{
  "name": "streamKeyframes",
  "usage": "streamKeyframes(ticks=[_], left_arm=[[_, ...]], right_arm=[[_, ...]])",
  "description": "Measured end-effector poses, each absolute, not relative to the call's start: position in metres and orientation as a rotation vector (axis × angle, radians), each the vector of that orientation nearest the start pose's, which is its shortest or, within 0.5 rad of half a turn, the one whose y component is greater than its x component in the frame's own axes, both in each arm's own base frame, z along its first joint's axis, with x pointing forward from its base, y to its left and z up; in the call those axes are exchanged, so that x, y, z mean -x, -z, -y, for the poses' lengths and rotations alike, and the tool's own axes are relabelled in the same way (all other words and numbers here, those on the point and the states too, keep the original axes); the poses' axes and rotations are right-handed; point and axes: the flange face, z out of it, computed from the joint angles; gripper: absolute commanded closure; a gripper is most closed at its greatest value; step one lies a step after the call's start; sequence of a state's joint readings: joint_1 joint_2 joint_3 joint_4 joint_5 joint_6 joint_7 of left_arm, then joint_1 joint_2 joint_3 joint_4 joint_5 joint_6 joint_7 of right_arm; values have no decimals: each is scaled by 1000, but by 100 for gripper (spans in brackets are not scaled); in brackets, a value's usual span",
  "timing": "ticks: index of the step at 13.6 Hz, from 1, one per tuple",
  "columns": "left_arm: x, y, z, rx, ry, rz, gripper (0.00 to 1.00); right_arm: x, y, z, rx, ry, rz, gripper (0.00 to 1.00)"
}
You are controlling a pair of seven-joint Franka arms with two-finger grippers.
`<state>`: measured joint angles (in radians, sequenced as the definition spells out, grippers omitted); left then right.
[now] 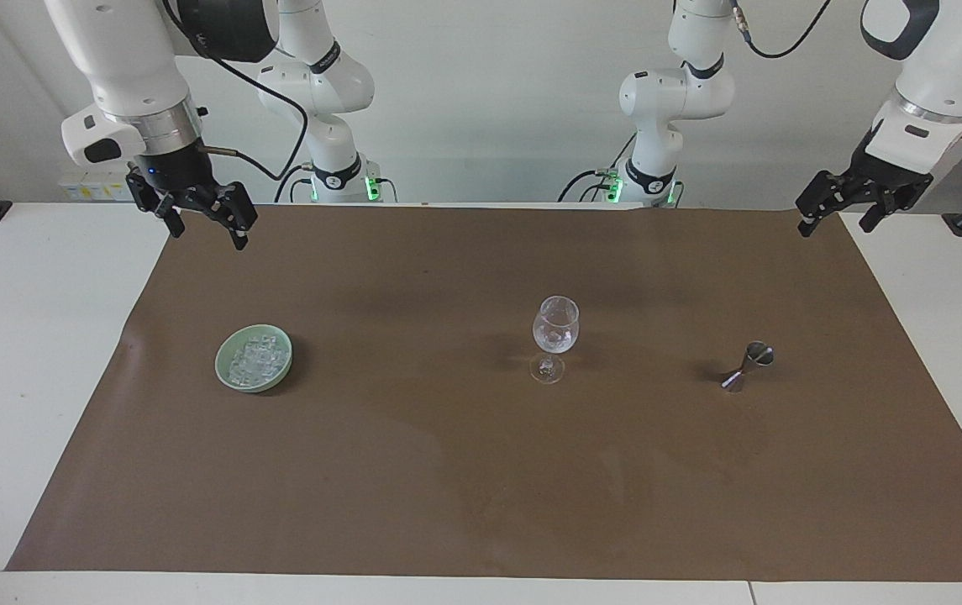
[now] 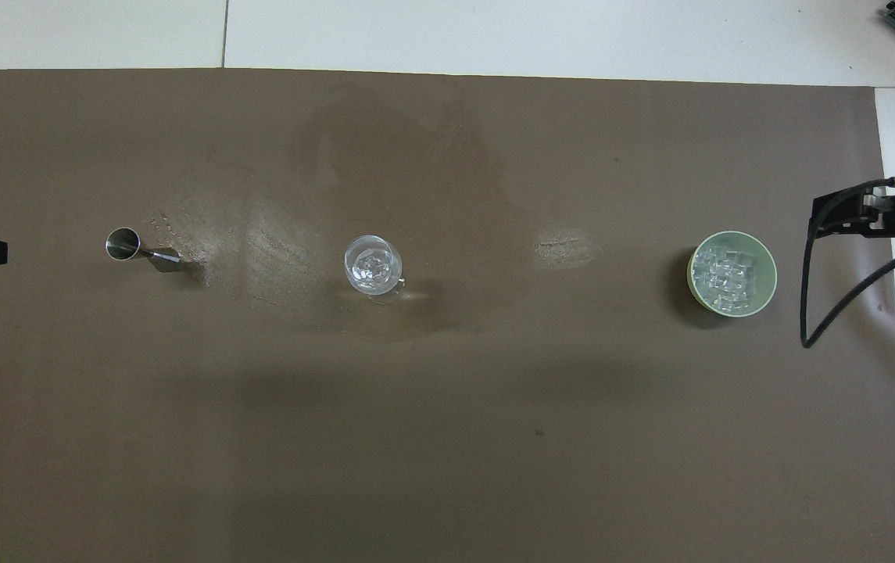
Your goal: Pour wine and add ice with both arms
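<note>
A brown mat (image 1: 481,470) covers the middle of the white surface (image 1: 18,353). My right end effector (image 1: 203,225) hangs empty over the mat's edge at the right arm's end, fingers apart. My left end effector (image 1: 835,217) hangs empty over the mat's corner at the left arm's end, fingers likewise apart. The ice (image 1: 255,360) lies heaped in a green dish (image 1: 225,357) toward the right arm's end of the mat; a few cubes also sit in the bowl of the glass (image 1: 555,328), which stands upright near the mat's middle. A steel jigger (image 1: 748,365) stands upright toward the left arm's end, well apart from the glass. Dish, glass and jigger form a row across the mat. Neither end effector touches anything.
</note>
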<state>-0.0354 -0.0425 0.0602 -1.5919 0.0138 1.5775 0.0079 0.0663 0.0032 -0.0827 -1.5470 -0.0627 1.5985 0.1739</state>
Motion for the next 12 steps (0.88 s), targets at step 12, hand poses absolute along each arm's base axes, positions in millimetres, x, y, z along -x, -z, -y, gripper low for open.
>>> streamKeyframes(ticks=[12], left_arm=[[-542,-638,-10,3130,40,9,0]], right_arm=[[-540,-650,23,3131,-3,-270,0]])
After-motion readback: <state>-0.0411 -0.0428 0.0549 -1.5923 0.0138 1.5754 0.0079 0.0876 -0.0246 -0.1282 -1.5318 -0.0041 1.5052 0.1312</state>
